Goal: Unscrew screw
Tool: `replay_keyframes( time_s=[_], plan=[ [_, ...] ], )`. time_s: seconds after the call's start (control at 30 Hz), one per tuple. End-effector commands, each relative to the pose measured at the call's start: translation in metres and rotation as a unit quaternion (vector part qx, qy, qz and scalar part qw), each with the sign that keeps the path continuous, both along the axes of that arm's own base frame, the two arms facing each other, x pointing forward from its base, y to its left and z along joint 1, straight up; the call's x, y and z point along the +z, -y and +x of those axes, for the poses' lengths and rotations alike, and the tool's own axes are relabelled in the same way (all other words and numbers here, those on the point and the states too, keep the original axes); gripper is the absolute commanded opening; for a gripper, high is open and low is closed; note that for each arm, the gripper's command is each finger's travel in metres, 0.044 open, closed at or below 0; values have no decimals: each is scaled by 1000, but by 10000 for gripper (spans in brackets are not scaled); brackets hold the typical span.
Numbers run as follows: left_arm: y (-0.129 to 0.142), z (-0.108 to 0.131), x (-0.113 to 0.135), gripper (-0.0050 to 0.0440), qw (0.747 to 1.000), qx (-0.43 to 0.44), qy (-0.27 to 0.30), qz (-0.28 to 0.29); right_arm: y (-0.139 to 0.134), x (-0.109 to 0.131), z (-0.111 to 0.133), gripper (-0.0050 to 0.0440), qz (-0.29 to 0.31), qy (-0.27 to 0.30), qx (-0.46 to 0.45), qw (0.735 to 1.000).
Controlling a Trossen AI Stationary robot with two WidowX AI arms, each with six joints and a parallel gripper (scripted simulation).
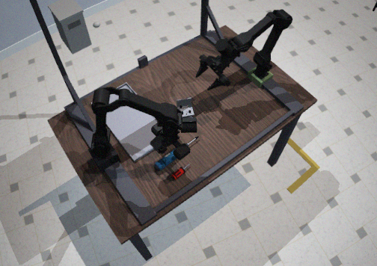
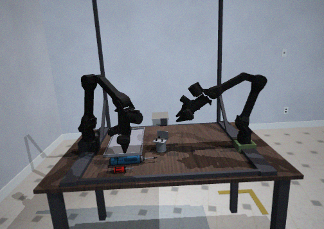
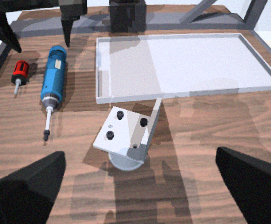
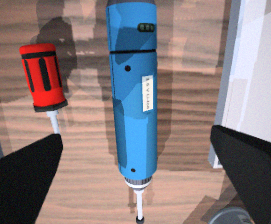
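The joint module stands upright in the middle of the table, with the grey bracket (image 3: 127, 131) on top of it. The bracket shows three dark screws; I cannot tell their heights. The blue electric screwdriver (image 1: 170, 159) lies flat on the table beside the tray, and it also fills the right wrist view (image 4: 133, 95). A small red screwdriver (image 1: 179, 172) lies next to it. My right gripper (image 1: 164, 138) is open and empty just above the electric screwdriver. My left gripper (image 1: 210, 77) is open and empty, high in the air beyond the module.
A shallow white tray (image 1: 129, 122) lies under the right arm, close to the tools. A dark frame rail (image 1: 232, 157) runs along the table's edges. A small dark box (image 1: 142, 61) stands at the far edge.
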State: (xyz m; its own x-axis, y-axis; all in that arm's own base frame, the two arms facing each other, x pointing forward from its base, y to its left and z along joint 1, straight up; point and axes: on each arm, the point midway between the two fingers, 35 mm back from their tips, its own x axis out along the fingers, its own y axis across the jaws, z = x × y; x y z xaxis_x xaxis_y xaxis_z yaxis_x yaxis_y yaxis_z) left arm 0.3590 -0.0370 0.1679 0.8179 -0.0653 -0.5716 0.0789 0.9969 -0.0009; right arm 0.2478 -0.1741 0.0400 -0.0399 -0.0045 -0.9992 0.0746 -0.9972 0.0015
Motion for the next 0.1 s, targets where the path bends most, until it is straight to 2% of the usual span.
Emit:
replay_keyframes(
  time_s=[0.0, 0.07],
  plan=[
    [0, 2, 8, 440, 1000, 0, 10, -1, 2, 5, 3, 440, -5, 7, 0, 1000],
    [0, 2, 8, 440, 1000, 0, 10, -1, 2, 5, 3, 440, -5, 7, 0, 1000]
  ],
)
